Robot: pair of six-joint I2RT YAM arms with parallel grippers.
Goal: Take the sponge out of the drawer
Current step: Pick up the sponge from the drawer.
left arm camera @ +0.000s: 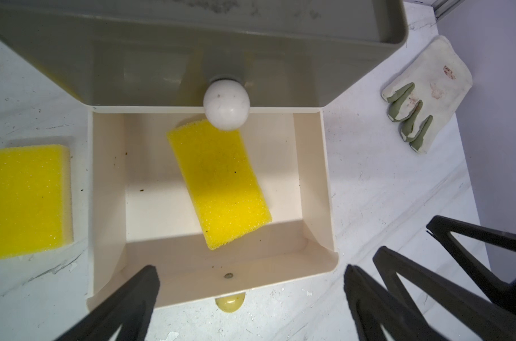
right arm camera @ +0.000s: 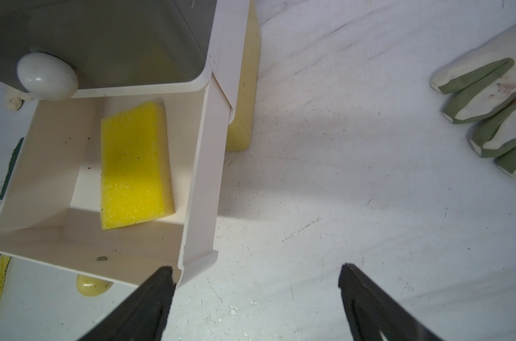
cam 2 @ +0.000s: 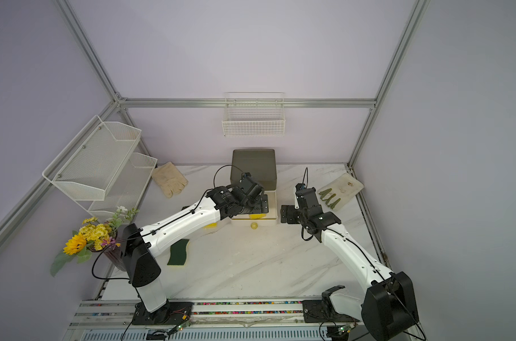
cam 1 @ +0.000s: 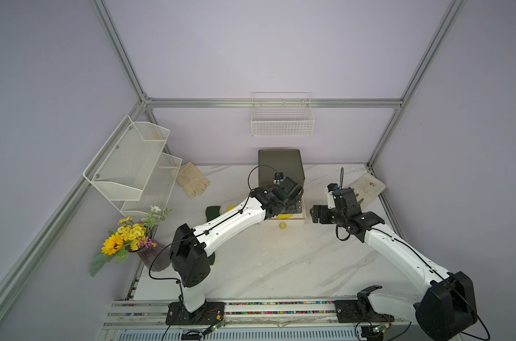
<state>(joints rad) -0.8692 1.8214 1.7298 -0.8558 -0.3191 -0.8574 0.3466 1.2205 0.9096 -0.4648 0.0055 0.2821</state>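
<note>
Yellow foam sponge (left arm camera: pixel 219 184), centre frame in drawer (left arm camera: pixel 313 177): likely light, soft; pinch its long sides. Left pincer (left arm camera: pixel 250 270) and right pincer (right arm camera: pixel 255 268) released, empty.

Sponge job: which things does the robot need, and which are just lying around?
Needed: sponge, its drawer, left gripper open over it.
Lying about: spare yellow sponge, green sponge, cream glove, green-fingered glove, flowers, wire basket.

Left arm (cam 1: pixel 230 224) and right arm (cam 1: pixel 398 251) extended forward, wrists pitched down; left hand (left arm camera: pixel 250 277), jaws spread wide, seemingly empty; right hand (right arm camera: pixel 256 273) beside it, jaws likewise spread.
</note>
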